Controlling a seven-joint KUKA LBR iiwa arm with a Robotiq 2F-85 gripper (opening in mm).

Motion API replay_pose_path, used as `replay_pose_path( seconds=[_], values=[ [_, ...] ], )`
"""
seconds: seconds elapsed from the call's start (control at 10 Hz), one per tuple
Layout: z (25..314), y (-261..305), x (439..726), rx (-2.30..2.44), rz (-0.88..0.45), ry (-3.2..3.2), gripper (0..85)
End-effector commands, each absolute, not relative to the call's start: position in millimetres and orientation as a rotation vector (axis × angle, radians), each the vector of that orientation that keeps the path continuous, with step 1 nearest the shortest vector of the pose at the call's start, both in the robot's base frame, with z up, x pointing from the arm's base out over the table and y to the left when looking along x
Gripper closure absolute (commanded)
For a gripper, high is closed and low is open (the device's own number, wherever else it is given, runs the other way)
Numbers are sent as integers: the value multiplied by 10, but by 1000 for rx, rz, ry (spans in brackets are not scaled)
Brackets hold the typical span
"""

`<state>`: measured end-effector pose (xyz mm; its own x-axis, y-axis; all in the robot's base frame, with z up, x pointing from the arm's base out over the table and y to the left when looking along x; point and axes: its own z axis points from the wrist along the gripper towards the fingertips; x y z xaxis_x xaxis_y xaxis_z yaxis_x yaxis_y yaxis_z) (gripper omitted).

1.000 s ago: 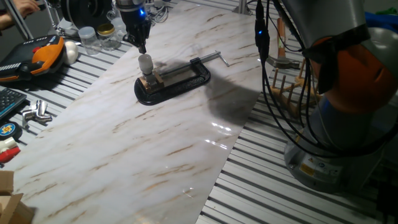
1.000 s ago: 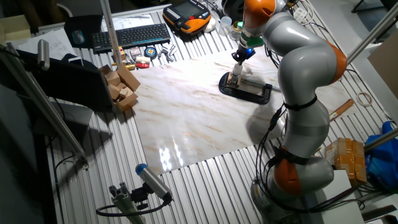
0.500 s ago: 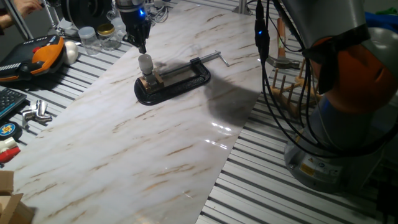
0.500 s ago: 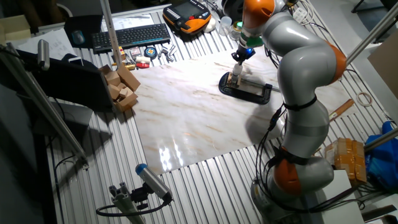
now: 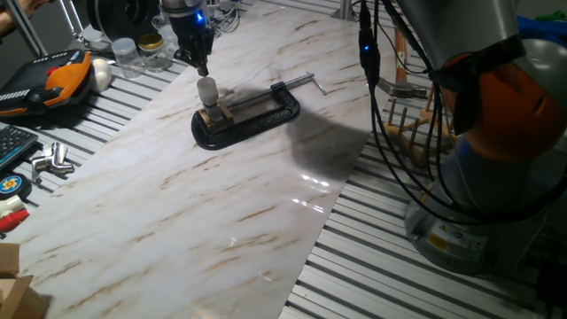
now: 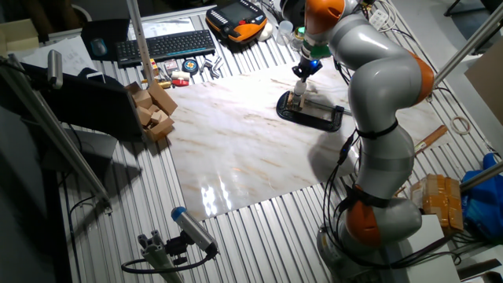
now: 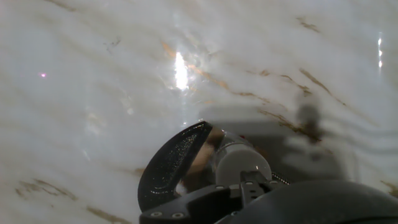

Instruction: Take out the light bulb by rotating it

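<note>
The light bulb is small, frosted white and stands upright in a wooden block held in the black C-clamp on the marble board. My gripper hangs just above the bulb's top, fingers drawn together to one tip and holding nothing. In the other fixed view the bulb sits under the gripper at the clamp's left end. In the hand view the bulb appears right below the hand, beside the clamp's black foot.
Clear glass jars, a white egg-shaped object and an orange-black pendant lie behind the board's far left edge. A wooden rack and hanging cables stand on the right. Wooden blocks and a keyboard lie beyond the board.
</note>
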<state>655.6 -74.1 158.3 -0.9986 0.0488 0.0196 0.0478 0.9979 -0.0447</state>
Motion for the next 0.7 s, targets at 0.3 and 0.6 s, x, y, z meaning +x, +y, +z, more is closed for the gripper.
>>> replay_pose_path(
  seconds=[0.3,0.6],
  values=[
    [1583,-750,6552,-67,38,-3143,850],
    [1581,-736,6547,-123,51,-3176,340]
  ],
)
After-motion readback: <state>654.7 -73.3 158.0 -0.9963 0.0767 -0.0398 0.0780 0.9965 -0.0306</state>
